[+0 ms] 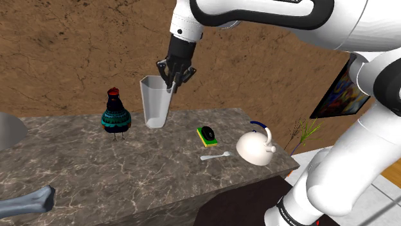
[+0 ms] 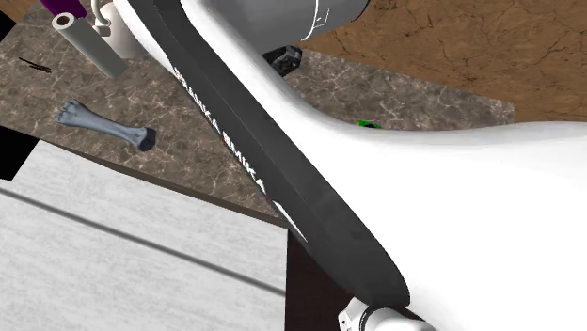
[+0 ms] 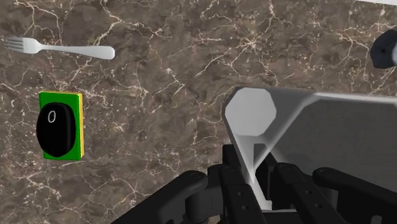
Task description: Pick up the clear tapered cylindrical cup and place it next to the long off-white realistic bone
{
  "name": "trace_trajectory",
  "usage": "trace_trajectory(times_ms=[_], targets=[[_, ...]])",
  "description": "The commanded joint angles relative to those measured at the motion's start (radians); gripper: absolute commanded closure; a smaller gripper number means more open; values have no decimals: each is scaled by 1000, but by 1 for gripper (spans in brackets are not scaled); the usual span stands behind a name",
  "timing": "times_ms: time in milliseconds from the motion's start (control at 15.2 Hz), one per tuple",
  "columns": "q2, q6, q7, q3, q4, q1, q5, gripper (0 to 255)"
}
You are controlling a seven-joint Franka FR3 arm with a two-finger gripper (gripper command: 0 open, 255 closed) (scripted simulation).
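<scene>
At the fingers [image 3: 234, 184]: a tight clasp on the rim wall of the cup [image 1: 155, 103], one finger against each face of that wall. Above them, the black gripper [image 1: 172, 85], pointing down over the rim's side toward the shoulder view's right. As to the cup: pale grey, tapered, upright, near the back edge of the marble counter [image 1: 160, 173]; cannot tell whether its base touches the stone. Toward the shoulder view's left of it, apart: a dark bird figurine [image 1: 115, 117] with a red cap. Toward the shoulder view's right, on the counter: a green block [image 1: 207, 135] bearing a black disc, a white fork [image 1: 215, 156] just in front, a white kettle [image 1: 256, 146] beside the fork. Well apart from the cup, at the shoulder view's lower left: the grey bone [image 1: 27, 201], lying flat on the counter. In the second exterior view, near the bone: a grey cylinder [image 2: 89, 42]; across the foreground, the white and black arm [image 2: 376, 188].
</scene>
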Motion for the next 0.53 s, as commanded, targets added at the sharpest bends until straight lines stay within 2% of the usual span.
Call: trace_trajectory(times_ms=[0,462], targets=[[26,20,50,26,10,22,-12,255],[178,57,228,108,120,113,-93,255]])
